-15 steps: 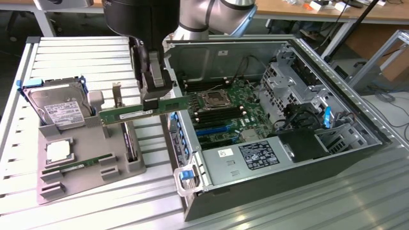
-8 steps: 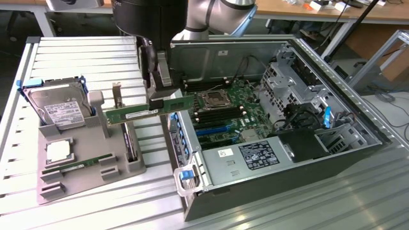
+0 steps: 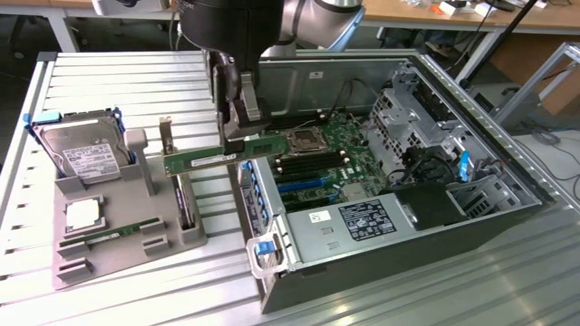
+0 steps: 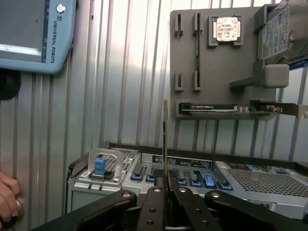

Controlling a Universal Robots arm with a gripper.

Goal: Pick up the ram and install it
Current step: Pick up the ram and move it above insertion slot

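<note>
My gripper (image 3: 238,136) is shut on the ram (image 3: 217,155), a long green stick held level in the air. It hangs between the grey parts holder (image 3: 127,261) and the open computer case (image 3: 299,261), just over the case's near wall. The motherboard's memory slots (image 3: 310,164) lie a little toward the exterior view's right of it. In the wrist view the ram (image 4: 165,139) shows edge-on, rising from between the fingertips of the gripper (image 4: 166,186). A second green stick (image 3: 102,238) lies in a slot of the holder.
The holder also carries a silver hard drive (image 3: 86,153), a processor (image 3: 81,214) and a dark expansion card on edge (image 3: 182,204). A teach pendant (image 4: 33,33) lies on the slatted table, and a person's hand (image 4: 7,198) rests at its edge.
</note>
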